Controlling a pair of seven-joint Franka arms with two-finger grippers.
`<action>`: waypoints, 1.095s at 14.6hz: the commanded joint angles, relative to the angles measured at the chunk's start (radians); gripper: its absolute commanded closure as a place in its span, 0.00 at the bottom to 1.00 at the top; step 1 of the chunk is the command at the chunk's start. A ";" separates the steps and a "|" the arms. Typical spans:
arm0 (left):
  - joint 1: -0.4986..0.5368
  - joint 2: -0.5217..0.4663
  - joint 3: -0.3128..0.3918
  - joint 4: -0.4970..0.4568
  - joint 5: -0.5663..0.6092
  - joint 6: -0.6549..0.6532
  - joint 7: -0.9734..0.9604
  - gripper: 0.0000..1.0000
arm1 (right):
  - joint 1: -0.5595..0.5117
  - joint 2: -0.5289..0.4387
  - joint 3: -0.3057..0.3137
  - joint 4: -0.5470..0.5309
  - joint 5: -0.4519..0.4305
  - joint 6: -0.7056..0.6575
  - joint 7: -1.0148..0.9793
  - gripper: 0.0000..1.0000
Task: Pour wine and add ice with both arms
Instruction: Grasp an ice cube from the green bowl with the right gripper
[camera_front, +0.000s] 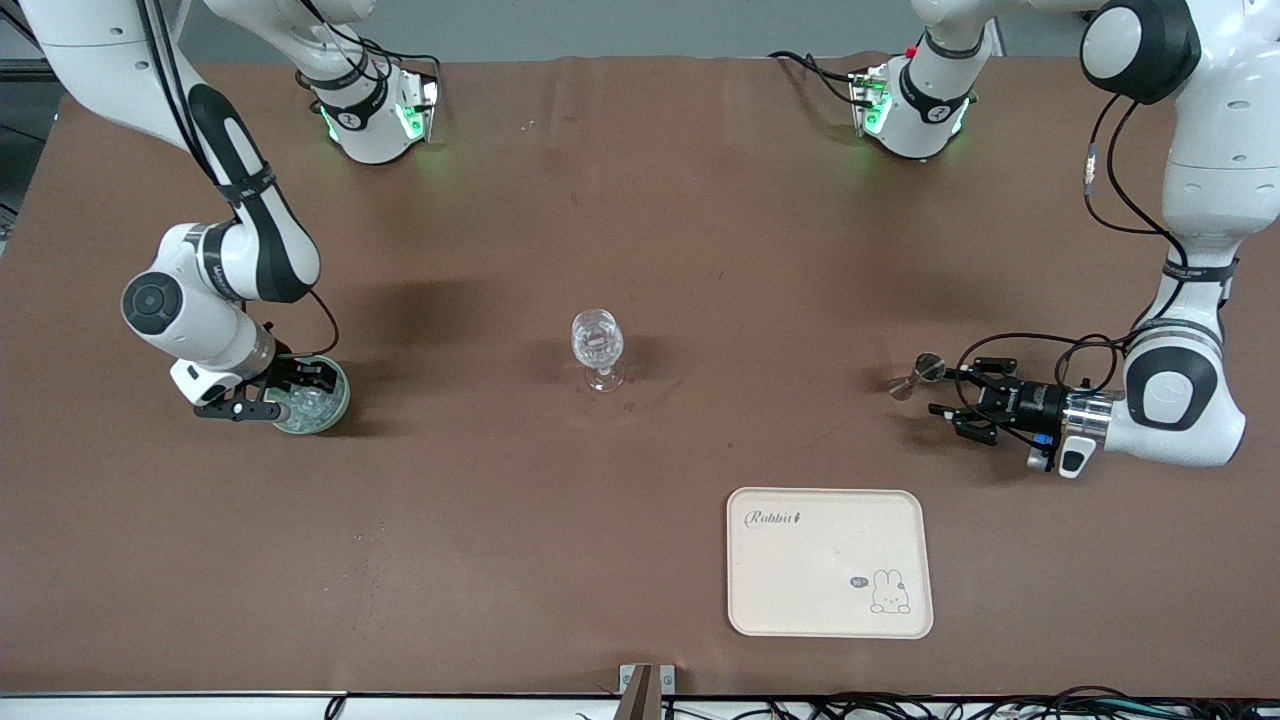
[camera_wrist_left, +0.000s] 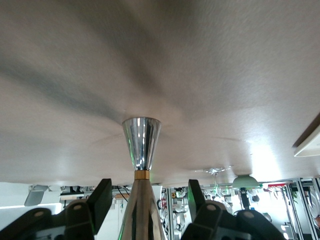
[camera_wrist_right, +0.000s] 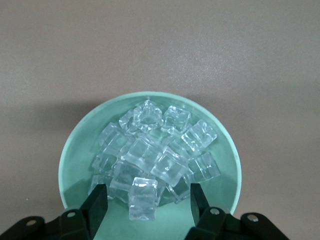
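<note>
1. Cream rectangular plastic tray (camera_front: 829, 562), nearest the front camera, printed "Rabbit" with a rabbit drawing.
2. Left gripper (camera_front: 938, 392), fingers apart around a steel double-cone jigger (camera_front: 918, 376).
3. Right gripper (camera_front: 262, 394), fingers apart over a pale green round bowl (camera_wrist_right: 70, 150) of clear ice cubes (camera_wrist_right: 155, 155).
4. Clear stemmed glass (camera_front: 598, 346), mid-table.

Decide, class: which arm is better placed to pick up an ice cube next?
Right. The right gripper hangs open over the green bowl, one cube of the ice between its fingers. The left gripper is beside the metal jigger, away from the bowl.
</note>
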 joint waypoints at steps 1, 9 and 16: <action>0.000 0.005 -0.001 -0.017 -0.024 -0.002 -0.002 0.33 | -0.008 -0.020 0.009 -0.015 0.007 -0.014 -0.001 0.40; -0.003 0.026 -0.006 -0.035 -0.062 -0.007 -0.002 0.43 | -0.008 -0.020 0.009 -0.012 0.007 -0.014 0.000 0.59; -0.003 0.028 -0.007 -0.037 -0.064 -0.009 -0.003 0.63 | -0.006 -0.020 0.009 -0.002 0.007 -0.026 0.006 0.82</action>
